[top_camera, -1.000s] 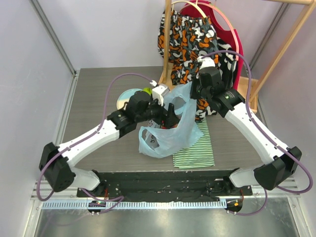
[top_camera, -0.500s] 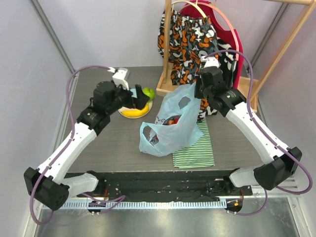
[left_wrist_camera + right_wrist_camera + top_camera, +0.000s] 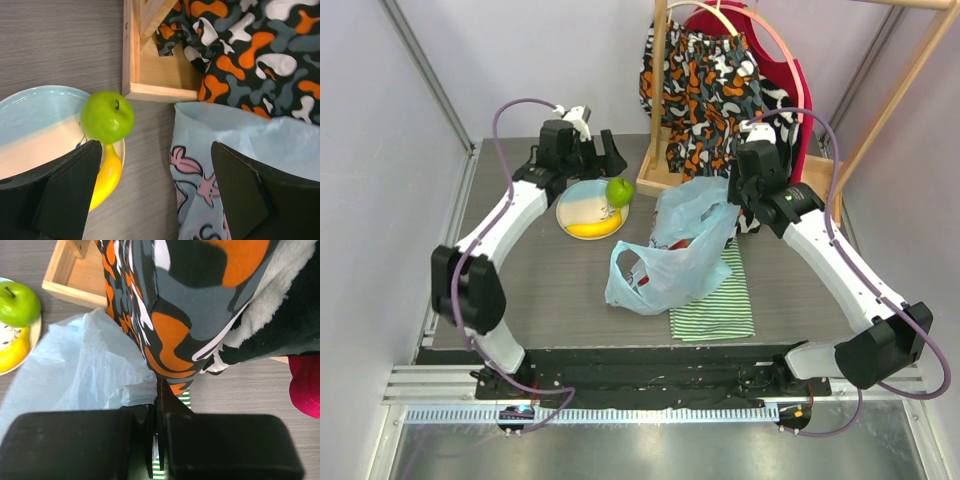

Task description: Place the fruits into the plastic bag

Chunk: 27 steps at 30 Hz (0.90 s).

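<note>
The light-blue plastic bag (image 3: pixel 670 250) stands mid-table, mouth held up. My right gripper (image 3: pixel 740 205) is shut on its upper edge; the right wrist view shows the gripper (image 3: pixel 159 390) pinching the bag (image 3: pixel 85 365). Red fruit (image 3: pixel 665 250) shows inside the bag. The green apple (image 3: pixel 619 190) and yellow banana (image 3: pixel 592 229) lie on the pale plate (image 3: pixel 575 205). My left gripper (image 3: pixel 603 155) is open and empty just behind the plate; in its wrist view the gripper (image 3: pixel 155 200) hangs above apple (image 3: pixel 107 116), banana (image 3: pixel 106 175) and bag (image 3: pixel 235 165). Grapes are hidden.
A green-and-white striped cloth (image 3: pixel 715 300) lies under the bag's right side. A wooden rack base (image 3: pixel 665 170) stands right behind the plate, with patterned clothing (image 3: pixel 705 80) hanging on it, close to my right gripper. Grey walls close both sides.
My left arm has drawn back from the bag's mouth and swung a little to the left, just behind the plate. The right gripper has kept its hold on the bag, which slumped slightly.
</note>
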### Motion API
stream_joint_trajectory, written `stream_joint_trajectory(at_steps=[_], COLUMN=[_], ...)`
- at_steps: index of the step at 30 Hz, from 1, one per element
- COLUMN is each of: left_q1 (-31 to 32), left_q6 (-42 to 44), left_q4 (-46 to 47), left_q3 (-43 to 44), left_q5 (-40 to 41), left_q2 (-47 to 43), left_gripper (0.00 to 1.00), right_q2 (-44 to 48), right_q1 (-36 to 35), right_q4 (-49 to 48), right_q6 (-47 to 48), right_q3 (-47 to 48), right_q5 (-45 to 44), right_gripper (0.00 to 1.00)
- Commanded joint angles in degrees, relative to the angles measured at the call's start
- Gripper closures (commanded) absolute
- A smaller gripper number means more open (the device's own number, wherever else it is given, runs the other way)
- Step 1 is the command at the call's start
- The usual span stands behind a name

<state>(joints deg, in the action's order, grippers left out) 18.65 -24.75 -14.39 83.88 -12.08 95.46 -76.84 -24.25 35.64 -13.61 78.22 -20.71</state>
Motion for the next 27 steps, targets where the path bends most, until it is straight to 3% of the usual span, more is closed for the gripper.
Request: stream_joint_trajectory(at_steps=[1,7,16,27], left_q1=[-2.39,-4.94,-5.47,-6.79], left_q6=[-5.3,-10.58,-10.14,-17.78], left_q4=[0.77,7.01,6.66,12.28], left_q3=[7.52,6.83,6.74,5.07], left_q5=[-4.0,-7.44,-6.73,-11.04], left_q2=[7.8,16.24,21.43,25.21], left_gripper=[0.06,0.13,0.12,0.12], right_q2=[1.87,0.99,-0.33,-0.07], right_q1=[0.61,0.87,1.05,0.96], right_q4=[-1.62,-1.54,-1.8,-1.89], right_q6=[0.86,0.86,0.33,-0.02], right_q3=[-0.26,0.09,0.71,0.1], right_q5=[0.58,1.55,2.87,3.04], right_gripper=[0.99,0.99,0.99,0.99])
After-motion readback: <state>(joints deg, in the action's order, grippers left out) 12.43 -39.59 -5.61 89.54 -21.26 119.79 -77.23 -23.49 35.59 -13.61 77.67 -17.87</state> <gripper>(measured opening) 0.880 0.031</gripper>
